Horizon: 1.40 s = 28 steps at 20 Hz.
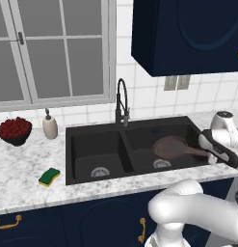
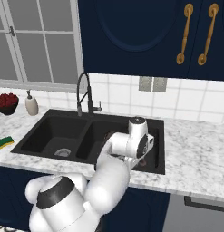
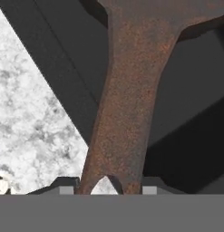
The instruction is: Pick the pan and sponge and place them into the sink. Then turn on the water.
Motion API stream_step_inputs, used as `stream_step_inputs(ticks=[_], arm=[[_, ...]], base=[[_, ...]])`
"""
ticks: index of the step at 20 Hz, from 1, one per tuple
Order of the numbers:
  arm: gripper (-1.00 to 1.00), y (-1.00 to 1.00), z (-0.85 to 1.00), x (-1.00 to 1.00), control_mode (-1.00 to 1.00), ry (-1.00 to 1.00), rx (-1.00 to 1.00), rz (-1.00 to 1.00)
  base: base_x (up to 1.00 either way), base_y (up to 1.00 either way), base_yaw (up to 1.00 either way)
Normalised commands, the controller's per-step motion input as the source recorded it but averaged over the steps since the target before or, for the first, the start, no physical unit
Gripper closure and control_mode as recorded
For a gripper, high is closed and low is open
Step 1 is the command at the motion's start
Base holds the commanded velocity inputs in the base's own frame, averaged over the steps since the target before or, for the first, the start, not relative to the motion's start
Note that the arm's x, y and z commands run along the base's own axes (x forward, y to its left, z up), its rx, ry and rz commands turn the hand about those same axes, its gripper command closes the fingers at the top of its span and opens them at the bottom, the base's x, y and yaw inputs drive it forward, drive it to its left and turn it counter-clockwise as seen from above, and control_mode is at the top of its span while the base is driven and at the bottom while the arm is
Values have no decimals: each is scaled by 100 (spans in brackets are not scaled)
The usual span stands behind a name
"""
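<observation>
The pan is held over the right basin of the black double sink, above the round metal drain there, with its long brownish handle reaching toward the right rim. In the hand view the handle runs up the middle of the frame, rust-brown and widening at the far end where it meets the pan body. The gripper is clenched on the near end of this handle: the two dark fingertips stand on either side of it, touching.

In the left base view the white hand and wrist hang over the right edge of the sink, and the arm's elbow rises in the foreground in front of the lower cabinets. In the right base view the arm's own white links stand in front of the right basin and hide most of the pan.

The sponge, green over yellow, lies on the marble counter left of the sink, near the front edge and well apart from the hand. The left basin holds only its drain. A tall black arched faucet stands behind the divider between the basins. A beige soap bottle stands just left of the sink's back corner, and a dark bowl of red fruit sits further left below the window.
</observation>
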Motion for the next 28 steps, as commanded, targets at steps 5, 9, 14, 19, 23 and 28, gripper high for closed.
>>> stream_step_inputs(ticks=[5,9,14,19,23,28], arm=[[100,0,17,74,-100,17,2,0],[100,0,-3,61,-100,8,12,10],[100,0,-29,43,-100,0,23,23],[100,0,-48,33,-100,0,15,15],[100,8,-48,24,-100,0,4,1],[100,26,-42,31,-100,1,0,-2]], base=[[0,0,0],[0,0,0],[0,0,0],[0,0,0],[0,0,0],[0,0,0]])
